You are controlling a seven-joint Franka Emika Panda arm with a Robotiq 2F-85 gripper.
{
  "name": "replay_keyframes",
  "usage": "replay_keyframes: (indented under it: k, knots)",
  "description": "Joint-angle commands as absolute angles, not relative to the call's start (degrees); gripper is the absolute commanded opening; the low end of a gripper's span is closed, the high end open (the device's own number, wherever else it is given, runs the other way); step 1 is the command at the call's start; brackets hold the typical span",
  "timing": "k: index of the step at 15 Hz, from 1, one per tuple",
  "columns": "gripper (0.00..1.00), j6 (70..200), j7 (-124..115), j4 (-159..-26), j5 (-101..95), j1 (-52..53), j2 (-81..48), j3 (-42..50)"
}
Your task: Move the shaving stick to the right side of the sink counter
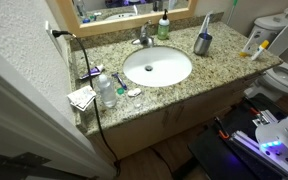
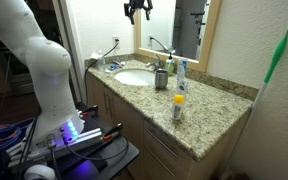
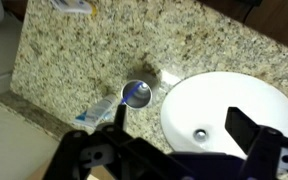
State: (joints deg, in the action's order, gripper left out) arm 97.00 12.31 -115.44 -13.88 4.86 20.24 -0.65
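Observation:
The speckled granite sink counter (image 1: 104, 55) has an oval white basin (image 1: 157, 67) and a chrome tap (image 1: 142, 38). A slim dark stick, which I take for the shaving stick (image 1: 118, 80), lies left of the basin among clear bottles (image 1: 106, 92); it is too small to be sure. It is out of the wrist view. My gripper (image 2: 137, 10) hangs high above the basin, open and empty. In the wrist view its fingers (image 3: 179, 128) frame the basin (image 3: 229, 110) and the counter (image 3: 84, 60).
A metal cup with a blue toothbrush (image 1: 202, 42) (image 3: 136, 94) stands beside the basin. A green bottle (image 1: 163, 28) is by the tap. A white flat item (image 1: 82, 97) lies at the counter's left. A white bottle with a yellow cap (image 2: 178, 105) stands on the counter. A toilet (image 1: 284, 75) is beyond.

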Motion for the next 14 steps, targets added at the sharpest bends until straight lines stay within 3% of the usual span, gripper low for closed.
replay_keyframes:
  k: [1,6,13,14]
  knots:
    - [1.00,96.8,12.0,-113.7,-13.7,4.9,18.7,-1.7]
    - [1.00,97.0,11.2,-114.0,-12.9,4.5,16.9,-1.1]
    - [1.00,114.6,11.1,-124.4,17.9,10.6,12.3,-4.1]
    - [1.00,111.5,10.5,-121.9,12.7,8.8,12.3,-4.1]
